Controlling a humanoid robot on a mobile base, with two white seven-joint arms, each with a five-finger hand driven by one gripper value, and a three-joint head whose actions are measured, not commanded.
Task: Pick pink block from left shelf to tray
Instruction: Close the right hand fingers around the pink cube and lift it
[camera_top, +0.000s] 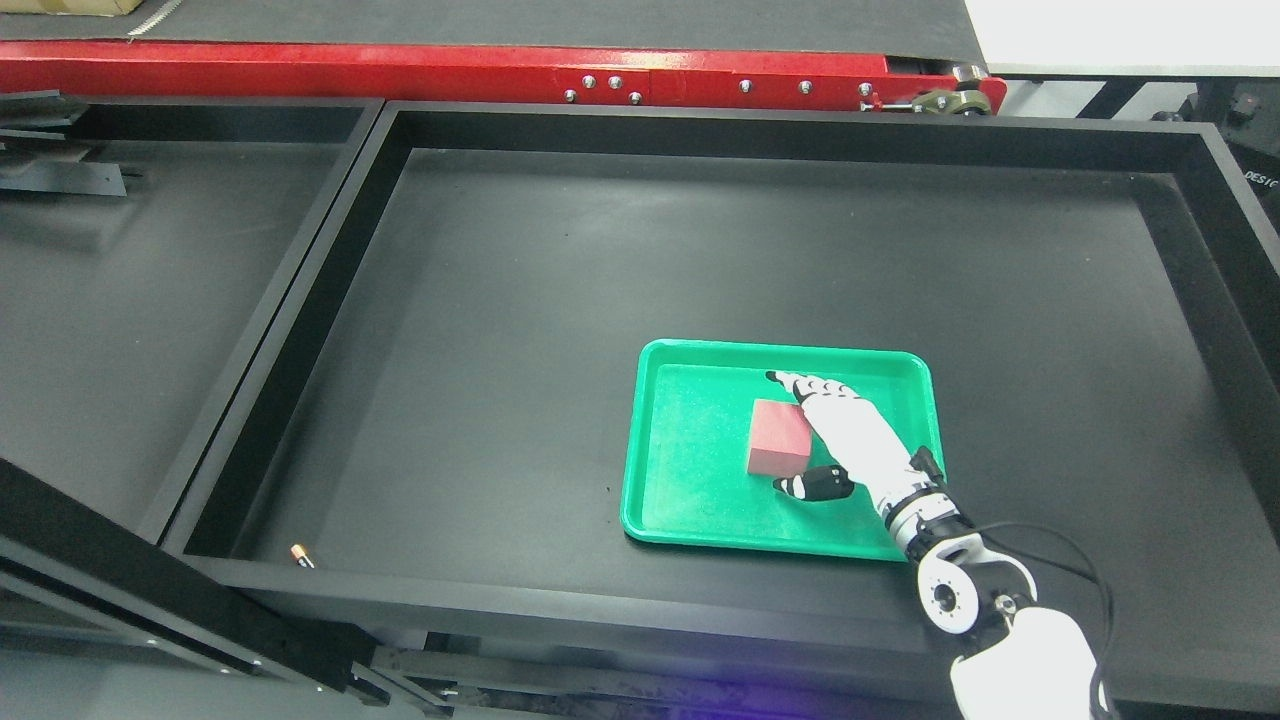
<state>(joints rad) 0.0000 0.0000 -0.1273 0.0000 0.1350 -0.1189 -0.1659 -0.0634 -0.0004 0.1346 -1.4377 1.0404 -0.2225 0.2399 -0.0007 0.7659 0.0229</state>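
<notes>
The pink block (775, 445) lies flat in the green tray (680, 500), near the tray's middle. My right hand (778, 432) comes in from the lower right and brackets the block. Its fingers (800, 385) stretch past the block's far edge and its thumb (812, 487) sits just off the near edge. Small gaps show on both sides, so the hand is open around the block and the block rests on the tray floor. My left arm is out of view.
The tray sits in a large black walled bin (780, 125). A second black bin (150, 300) adjoins it on the left. A red conveyor frame (450, 75) runs along the back. A small orange-tipped object (301, 556) lies in the bin's near left corner.
</notes>
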